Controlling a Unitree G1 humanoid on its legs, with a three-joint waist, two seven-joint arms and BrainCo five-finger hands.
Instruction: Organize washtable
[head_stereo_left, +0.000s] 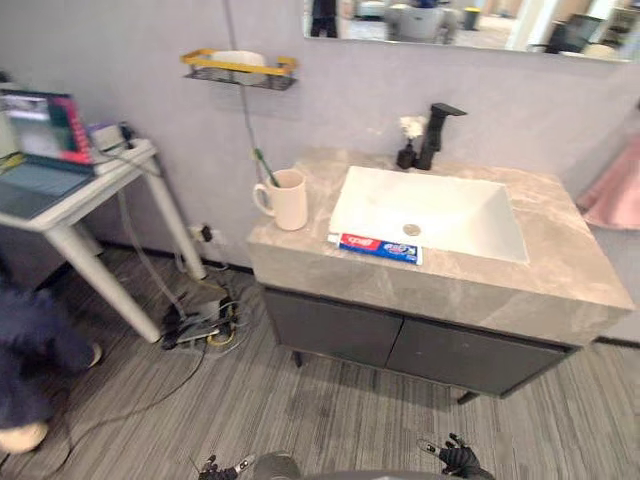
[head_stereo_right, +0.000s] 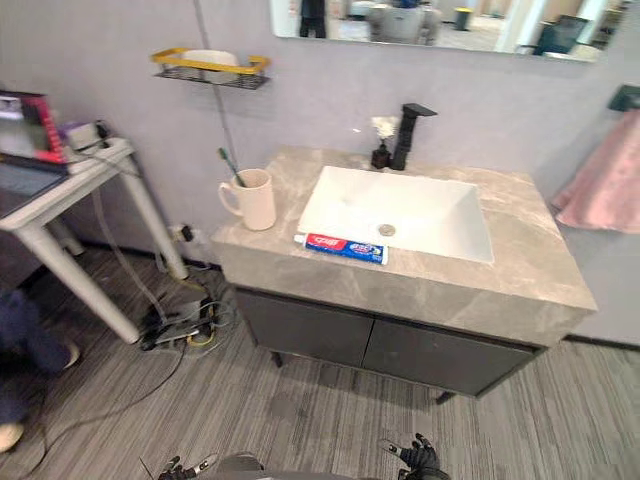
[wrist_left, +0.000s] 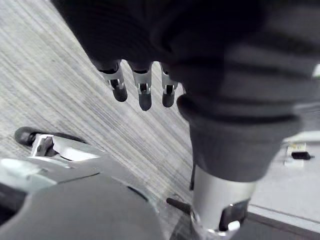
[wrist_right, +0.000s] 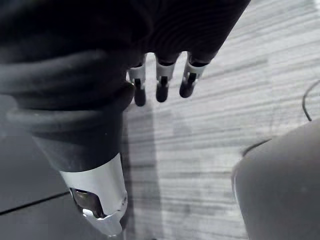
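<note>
A grey stone-look washtable (head_stereo_left: 450, 290) stands on a dark cabinet (head_stereo_left: 400, 345), with a white basin (head_stereo_left: 440, 215) sunk into its top. A cream mug (head_stereo_left: 290, 200) stands upright near the counter's left end, a green toothbrush (head_stereo_left: 263, 166) leaning in it. A red-and-blue toothpaste tube (head_stereo_left: 376, 247) lies flat on the counter along the basin's front rim. A black tap (head_stereo_left: 436, 133) rises behind the basin, a small dark bottle (head_stereo_left: 406, 155) just beside it.

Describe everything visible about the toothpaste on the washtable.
The toothpaste is a long, flat pack, red at one end, blue along the rest, with white ends. It lies flat on the grey stone-look countertop, along the front rim of the white basin. Nothing holds it; the cream mug stands apart on its left.
</note>
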